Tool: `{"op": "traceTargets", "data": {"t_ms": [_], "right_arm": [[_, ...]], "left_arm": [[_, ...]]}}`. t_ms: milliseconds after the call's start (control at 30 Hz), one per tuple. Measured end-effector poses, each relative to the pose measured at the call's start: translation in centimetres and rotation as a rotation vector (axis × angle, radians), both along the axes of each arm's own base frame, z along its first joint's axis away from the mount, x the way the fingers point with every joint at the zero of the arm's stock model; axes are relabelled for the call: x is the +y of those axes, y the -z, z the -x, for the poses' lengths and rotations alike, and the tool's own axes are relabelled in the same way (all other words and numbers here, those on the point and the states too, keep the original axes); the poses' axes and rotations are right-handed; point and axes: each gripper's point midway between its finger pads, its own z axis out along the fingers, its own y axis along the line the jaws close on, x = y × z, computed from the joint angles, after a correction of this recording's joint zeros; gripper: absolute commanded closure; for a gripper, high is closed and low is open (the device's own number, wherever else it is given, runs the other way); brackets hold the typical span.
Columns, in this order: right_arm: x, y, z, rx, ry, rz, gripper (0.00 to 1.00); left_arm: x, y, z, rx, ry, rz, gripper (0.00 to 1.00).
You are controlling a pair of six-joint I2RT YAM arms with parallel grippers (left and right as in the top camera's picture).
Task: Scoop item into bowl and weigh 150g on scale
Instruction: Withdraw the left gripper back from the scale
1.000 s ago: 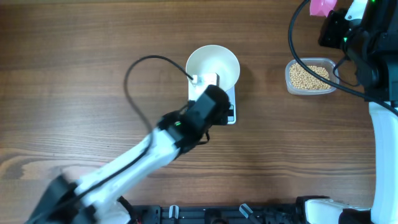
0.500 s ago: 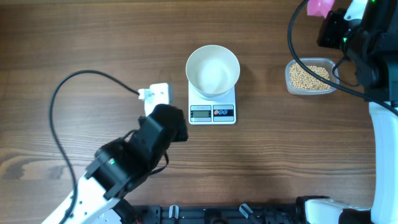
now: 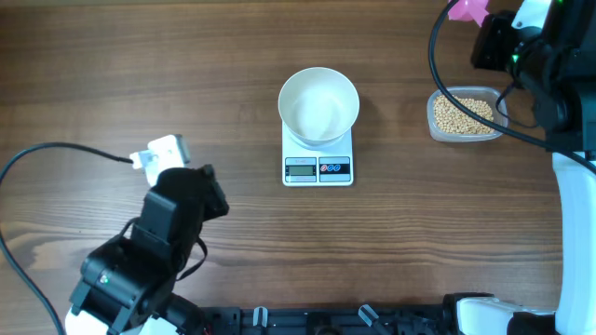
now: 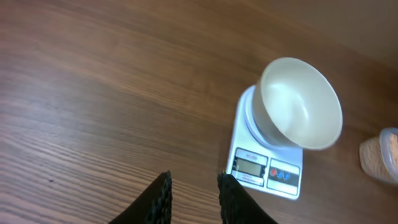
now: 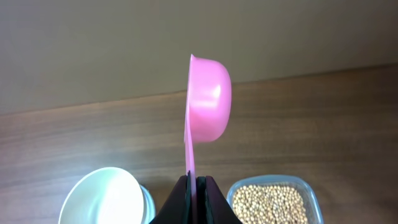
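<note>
Two arms are in play, and the small white square scale (image 3: 318,168) sits mid-tabletop (image 3: 140,74) as our marker. The round white bowl (image 3: 318,110) stands upright right on the scale's platform, covering most of it. Only the front strip with the grey display and the dark button panel peeks out on the robot's side. The reading is too small to make out.

Off to the right of the scale, clear of it, sits the clear plastic container (image 3: 431,113). The beans (image 3: 463,114), small, round and tan, lie in a layer across its bottom. That is where the item is: all in the container, to the scale's right.

The right hand (image 5: 197,193) hangs above the tabletop, out to the right of the scale and over the far side of the container. Its fingers are pinched tight on the flat handle of the pink scoop (image 5: 208,96). The scoop stands on edge, its cup out ahead of the fingertips. From the wrist view, the bowl shows at lower left and the beans at lower right.

The left hand (image 4: 194,198) is well to the left of the scale and nearer the robot's side. Its two dark fingers (image 4: 163,199) stand a little apart with only bare wood showing between them, gripping nothing. Its camera looks across the wood grain toward the scale and bowl. A black cable (image 3: 56,147) arcs out from that arm, farther left of the scale.
</note>
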Motion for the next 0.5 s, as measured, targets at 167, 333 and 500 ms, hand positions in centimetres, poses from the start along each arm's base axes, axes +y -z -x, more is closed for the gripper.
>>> {"op": "traceTargets", "data": {"t_ms": [167, 333, 500], "right_arm": [[0.0, -0.2, -0.1, -0.009, 0.000, -0.001, 0.96], [0.0, -0.5, -0.3, -0.026, 0.000, -0.001, 0.96], [0.0, -1.0, -1.0, -0.054, 0.000, -0.002, 0.96]], "left_arm": [[2.0, 0.2, -0.1, 0.009, -0.127, 0.053, 0.50], [2.6, 0.9, 0.5, 0.051, -0.204, 0.124, 0.00], [2.4, 1.9, 0.7, 0.100, -0.218, 0.131, 0.00]]}}
